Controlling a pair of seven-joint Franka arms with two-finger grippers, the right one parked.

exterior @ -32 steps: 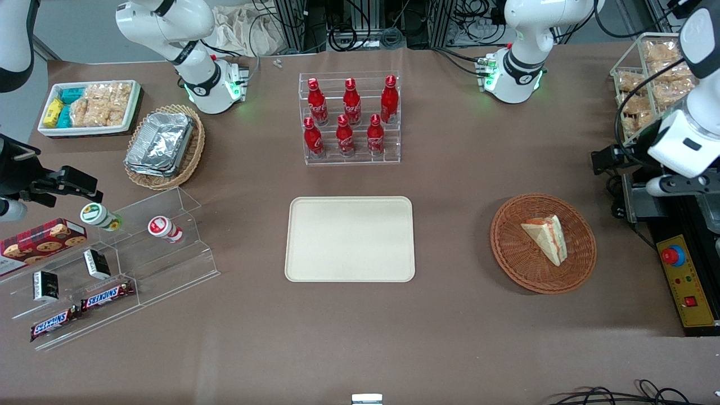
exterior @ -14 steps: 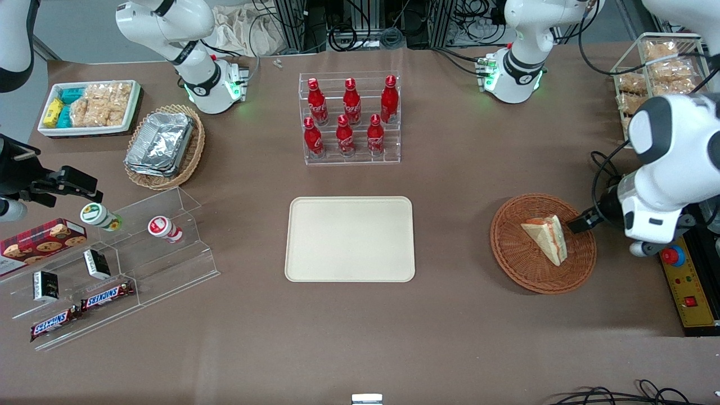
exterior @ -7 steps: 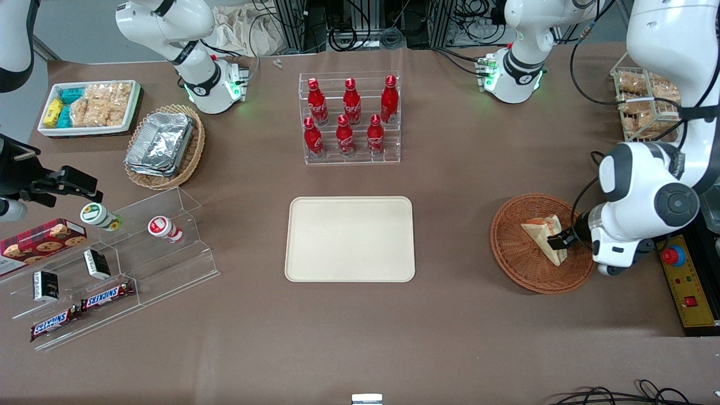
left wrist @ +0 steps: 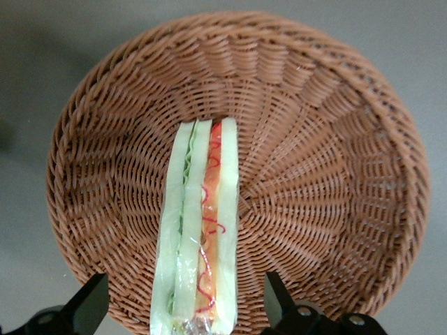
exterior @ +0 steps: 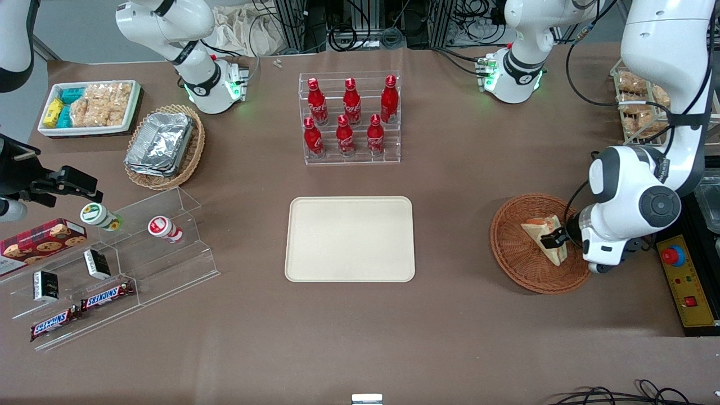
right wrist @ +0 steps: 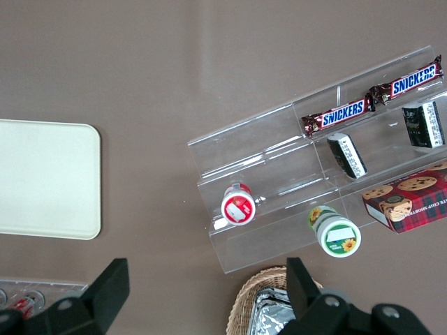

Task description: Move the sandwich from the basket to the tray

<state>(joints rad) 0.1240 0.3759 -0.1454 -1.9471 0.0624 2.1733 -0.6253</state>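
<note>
Brown cloth covers the table (exterior: 450, 315), with the tray (exterior: 350, 238) mid-table. Toward the working arm's end, the basket (exterior: 523, 264) holds the sandwich (left wrist: 201, 230); our gripper (left wrist: 185, 310) straddles it, jaws apart (nothing gripped yet). We judge lowering and closing comes next.

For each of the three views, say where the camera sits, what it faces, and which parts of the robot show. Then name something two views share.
Front view: high above the table's front edge, looking down on the tray, the basket and both arms.
Left wrist view: on the working arm, looking down at the sandwich in the basket; the open pincer straddles it.
Right wrist view: on the parked arm, facing the Snickers bars; its own fingers show.
Shared: front and left wrist views both show the sandwich.
</note>
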